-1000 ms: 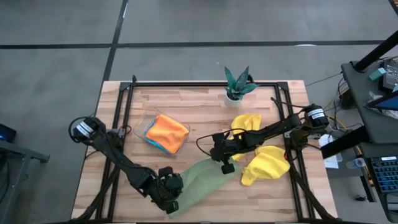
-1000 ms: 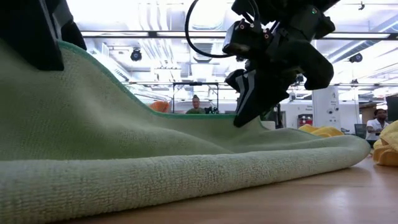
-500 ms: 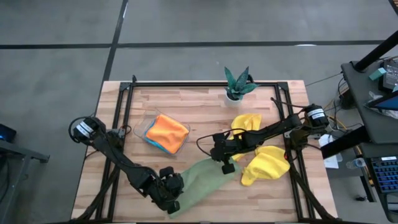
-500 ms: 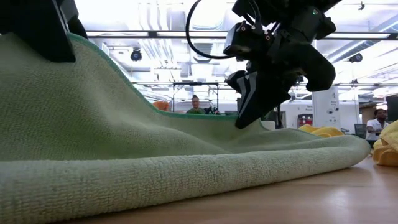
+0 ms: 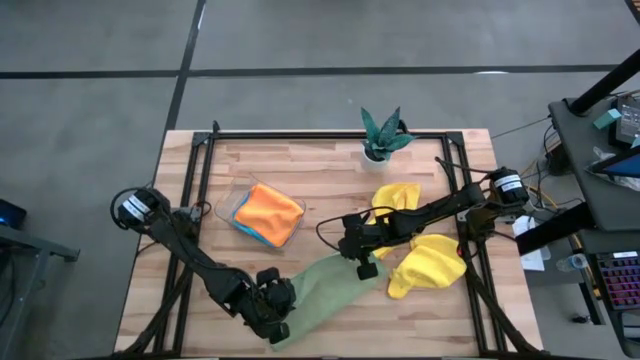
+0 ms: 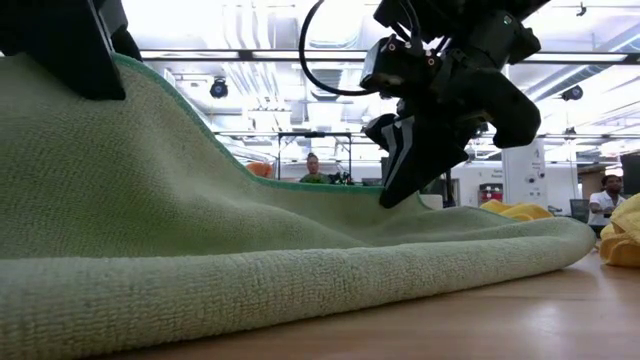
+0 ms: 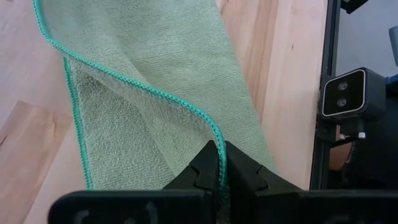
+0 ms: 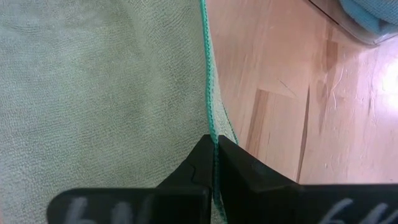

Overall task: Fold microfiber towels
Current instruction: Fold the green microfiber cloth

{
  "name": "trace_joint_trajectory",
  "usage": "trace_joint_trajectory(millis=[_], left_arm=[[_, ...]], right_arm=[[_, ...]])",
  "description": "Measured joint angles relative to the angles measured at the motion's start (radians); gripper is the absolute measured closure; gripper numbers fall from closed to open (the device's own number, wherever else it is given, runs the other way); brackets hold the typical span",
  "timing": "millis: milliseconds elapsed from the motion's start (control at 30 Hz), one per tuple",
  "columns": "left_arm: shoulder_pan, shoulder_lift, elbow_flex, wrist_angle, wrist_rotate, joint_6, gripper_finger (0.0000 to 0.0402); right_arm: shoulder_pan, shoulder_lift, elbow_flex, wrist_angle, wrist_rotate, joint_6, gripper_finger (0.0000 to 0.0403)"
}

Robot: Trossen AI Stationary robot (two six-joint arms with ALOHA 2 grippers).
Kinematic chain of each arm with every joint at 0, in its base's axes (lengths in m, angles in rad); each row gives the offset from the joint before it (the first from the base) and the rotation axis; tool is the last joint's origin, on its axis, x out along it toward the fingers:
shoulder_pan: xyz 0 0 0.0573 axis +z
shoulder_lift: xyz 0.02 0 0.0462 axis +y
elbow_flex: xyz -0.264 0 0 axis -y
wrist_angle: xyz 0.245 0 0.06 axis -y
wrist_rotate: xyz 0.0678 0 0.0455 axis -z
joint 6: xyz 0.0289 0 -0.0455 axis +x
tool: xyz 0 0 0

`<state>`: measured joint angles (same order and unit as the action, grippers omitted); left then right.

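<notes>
- Left gripper (image 7: pixel 220 163) is clamped on the pale green towel (image 5: pixel 330 290) edge at the surface's (image 5: pixel 320 170) near side.
- Right gripper (image 8: pixel 215 155) pinches its far edge mid-surface, beside two yellow towels (image 5: pixel 425 265).

Bare table (image 5: pixel 300 170) lies open along the far edge, left of the plant (image 5: pixel 383 133). The tray (image 5: pixel 232 205) with the orange towel (image 5: pixel 270 212) blocks the middle left, and two yellow towels (image 5: pixel 428 266) crowd the right side.

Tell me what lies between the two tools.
The pale green towel spans from left tool to right tool, both pinching its edge; seen in the high view.
</notes>
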<state>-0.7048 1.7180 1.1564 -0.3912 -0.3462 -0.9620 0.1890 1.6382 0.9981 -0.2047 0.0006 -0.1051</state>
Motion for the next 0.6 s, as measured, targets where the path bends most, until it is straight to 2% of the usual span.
trace_joint_trajectory(millis=[600], left_arm=[[0.005, 0.000, -0.001, 0.017, -0.003, 0.026, 0.0402]], right_arm=[[0.007, 0.000, 0.000, -0.019, 0.000, 0.026, 0.0394]])
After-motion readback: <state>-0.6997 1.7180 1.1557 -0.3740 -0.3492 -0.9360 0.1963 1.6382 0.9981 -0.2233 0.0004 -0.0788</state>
